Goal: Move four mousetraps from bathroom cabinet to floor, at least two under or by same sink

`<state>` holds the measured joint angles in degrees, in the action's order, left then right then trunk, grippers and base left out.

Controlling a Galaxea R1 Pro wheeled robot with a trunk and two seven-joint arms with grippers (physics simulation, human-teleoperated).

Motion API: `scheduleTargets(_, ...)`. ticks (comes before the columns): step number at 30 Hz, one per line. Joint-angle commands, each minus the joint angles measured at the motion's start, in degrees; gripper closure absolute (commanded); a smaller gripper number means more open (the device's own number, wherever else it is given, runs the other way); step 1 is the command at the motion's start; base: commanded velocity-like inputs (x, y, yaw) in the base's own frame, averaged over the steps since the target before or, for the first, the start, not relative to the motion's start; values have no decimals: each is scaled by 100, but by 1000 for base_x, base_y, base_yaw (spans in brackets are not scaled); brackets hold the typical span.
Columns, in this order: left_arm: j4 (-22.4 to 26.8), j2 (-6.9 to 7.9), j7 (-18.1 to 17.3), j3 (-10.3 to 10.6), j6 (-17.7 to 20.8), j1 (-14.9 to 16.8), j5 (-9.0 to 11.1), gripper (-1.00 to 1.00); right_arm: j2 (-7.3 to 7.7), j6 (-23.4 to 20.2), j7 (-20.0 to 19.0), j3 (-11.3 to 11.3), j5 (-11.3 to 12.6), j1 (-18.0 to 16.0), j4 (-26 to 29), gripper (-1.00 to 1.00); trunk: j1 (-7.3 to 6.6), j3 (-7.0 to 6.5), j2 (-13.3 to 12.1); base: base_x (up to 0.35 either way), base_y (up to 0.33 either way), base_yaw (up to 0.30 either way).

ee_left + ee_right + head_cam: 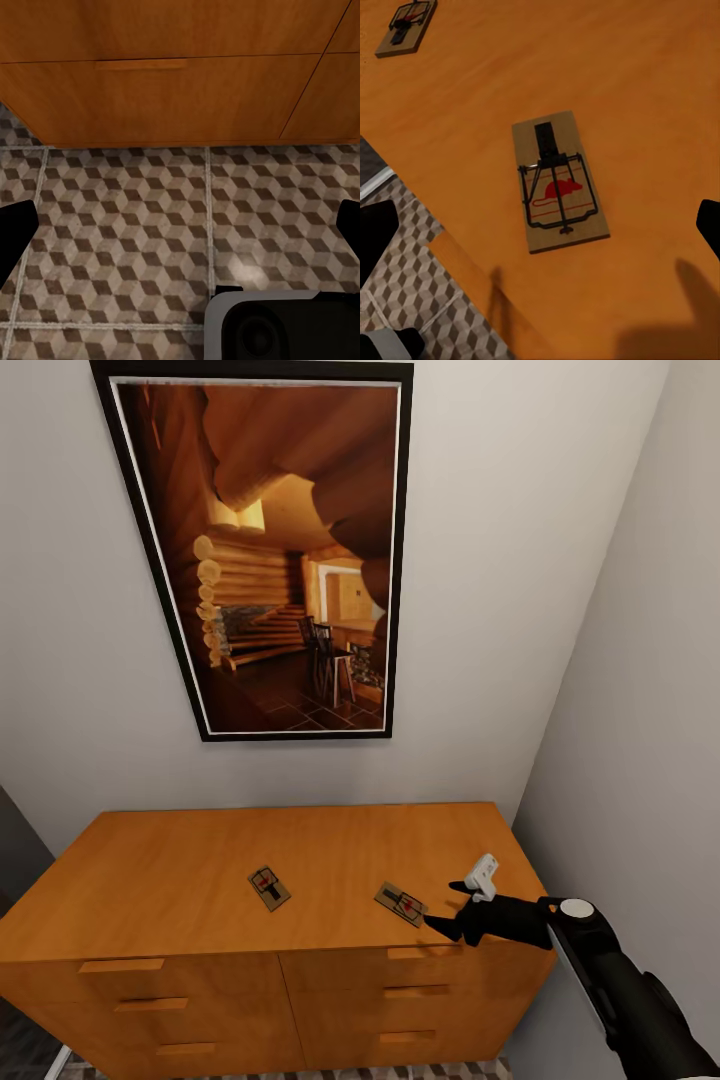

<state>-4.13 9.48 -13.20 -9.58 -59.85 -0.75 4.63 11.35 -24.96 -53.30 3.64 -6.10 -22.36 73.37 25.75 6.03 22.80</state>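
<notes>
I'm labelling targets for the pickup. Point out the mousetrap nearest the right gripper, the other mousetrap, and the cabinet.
Nearer tan wooden mousetrap [559, 182]: right wrist view, red mark.
Other tan wooden mousetrap [269, 887]: head view, board's middle.
Orange-brown wooden cabinet [170, 860]: head view, bare top.

Soft, even light is falling over the room, leaving the white walls [560, 560] pale grey and the orange cabinet [200, 860] top glowing warmly without hard glare. In the right wrist view faint, blurry shadows are lying on the wood near the closer mousetrap [559, 180], and everything is looking slightly soft, as in a low-detail render. In the left wrist view a dull bright patch is showing on the patterned floor [240, 266].
</notes>
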Motion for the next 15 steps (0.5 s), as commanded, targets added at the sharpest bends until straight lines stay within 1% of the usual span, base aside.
scheduleTargets(1, -9, 1, -59, -17, -15, 4, 47, -100, 1, -26, -27, 3, -33, -5, 7, -100, 4, 11, 12, 0, 0, 0)
scheduleTargets(12, -9, 1, -59, -17, -15, 4, 47, -100, -12, -27, -46, 5, -24, -5, -43, -100, 4, 11, 12, 0, 0, 0)
scheduleTargets(15, -9, 1, -59, -17, -15, 4, 47, -100, -59, -27, -51, 8, -23, -5, -78, -100, 4, 11, 12, 0, 0, 0)
